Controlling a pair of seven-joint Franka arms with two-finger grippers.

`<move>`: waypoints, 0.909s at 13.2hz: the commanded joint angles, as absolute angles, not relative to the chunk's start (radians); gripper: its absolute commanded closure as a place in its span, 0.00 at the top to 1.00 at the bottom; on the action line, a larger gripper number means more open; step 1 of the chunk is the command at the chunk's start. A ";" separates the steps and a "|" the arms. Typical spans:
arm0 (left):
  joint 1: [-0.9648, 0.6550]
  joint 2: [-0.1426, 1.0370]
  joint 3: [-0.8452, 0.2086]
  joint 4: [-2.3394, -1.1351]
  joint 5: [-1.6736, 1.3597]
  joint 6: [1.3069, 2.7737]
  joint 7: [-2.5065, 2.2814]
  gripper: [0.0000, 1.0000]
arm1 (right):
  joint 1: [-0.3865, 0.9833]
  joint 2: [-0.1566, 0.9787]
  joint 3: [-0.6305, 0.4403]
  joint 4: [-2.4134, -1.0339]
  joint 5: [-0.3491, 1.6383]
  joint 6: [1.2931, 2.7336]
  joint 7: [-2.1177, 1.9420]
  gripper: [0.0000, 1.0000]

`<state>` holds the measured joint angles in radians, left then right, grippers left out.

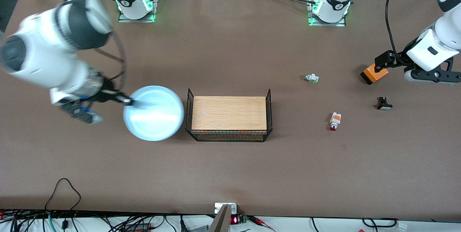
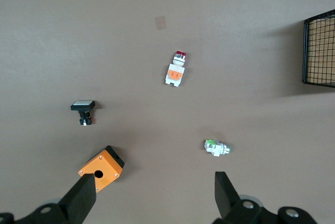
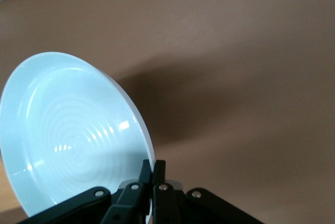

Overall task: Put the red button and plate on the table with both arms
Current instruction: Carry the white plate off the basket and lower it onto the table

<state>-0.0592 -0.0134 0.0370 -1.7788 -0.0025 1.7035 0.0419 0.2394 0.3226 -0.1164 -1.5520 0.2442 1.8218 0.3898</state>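
Gripping the plate [image 1: 153,113] by its rim, the right gripper [image 1: 126,101] has its fingers clenched on the edge that faces the right arm's end of the table. In the right wrist view the plate [image 3: 68,135] stands tilted with a shadow on the table under it, so it looks lifted and not yet set down, just beside the wire stand [image 1: 229,119]. The red button [image 1: 335,120] already lies on the table [image 1: 230,174], well apart from the plate, toward the left arm's end, with its red tip pointing at the front camera.

The step in hand seems to be the plate's placing. The next move calls for lowering the plate level until its base sits flat, then letting the fingers go without dragging the rim; the stand's wire wall is close, so the plate should keep off it.

The left gripper [image 1: 381,67] hangs released, its fingers spread wide, over the orange box [image 1: 374,74], and appears to wait. In its wrist view the button [image 2: 176,70] lies free of everything.

Around the button lie a green-tipped white part [image 1: 311,78], farther from the front camera, and a black part with a white cap [image 1: 384,103]. The table is a flat, matte brown sheet with cables along its near edge.
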 commanded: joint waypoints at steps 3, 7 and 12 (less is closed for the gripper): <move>-0.061 0.031 0.029 -1.749 0.012 1.749 0.055 1.00 | 0.082 0.293 -0.095 -1.731 0.191 1.838 0.022 0.00; -0.061 0.083 0.029 -1.686 0.018 1.766 0.055 1.00 | 0.028 0.290 -0.095 -1.931 0.170 2.006 -0.128 0.00; -0.061 0.084 0.029 -1.677 0.017 1.756 0.058 1.00 | -0.015 0.324 -0.095 -2.175 0.172 2.388 -0.377 0.03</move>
<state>-0.0631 0.0716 0.0309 -1.7056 -0.0007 1.7729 0.0420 0.0141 0.3364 -0.1170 -2.0848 0.1811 2.2681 -0.2872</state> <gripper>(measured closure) 0.000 0.969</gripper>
